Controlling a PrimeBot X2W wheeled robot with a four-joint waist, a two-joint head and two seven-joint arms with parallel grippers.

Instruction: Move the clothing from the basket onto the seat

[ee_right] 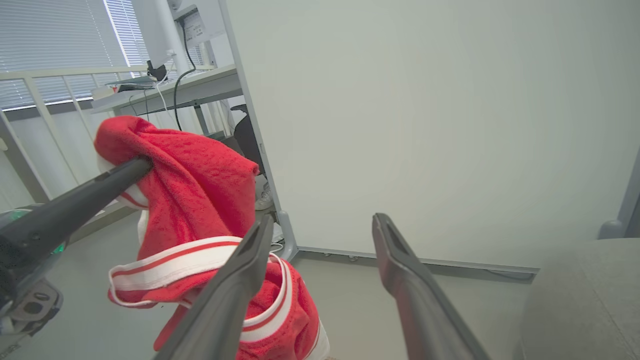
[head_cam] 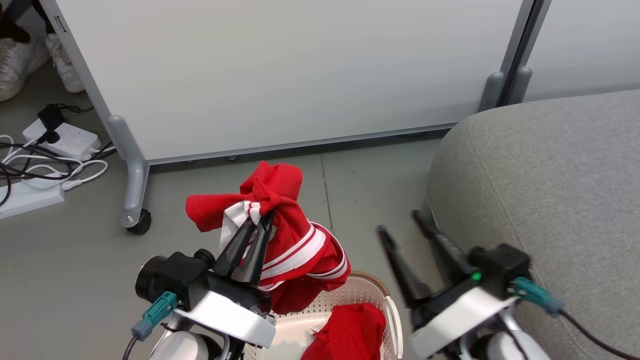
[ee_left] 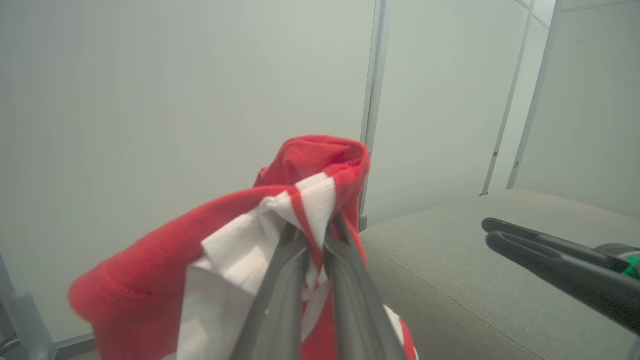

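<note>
My left gripper is shut on a red garment with white stripes, holding it up above the white basket. In the left wrist view the same garment bunches around the closed fingers. A second red garment lies inside the basket. My right gripper stands open and empty between the basket and the grey seat. The hanging garment is mostly to the left of its spread fingers in the right wrist view, where the seat is at the lower right.
A white rolling partition on castors stands behind the basket. Power strips and cables lie on the floor at the left, with a person's white shoes beyond. Bare grey floor separates the basket from the partition.
</note>
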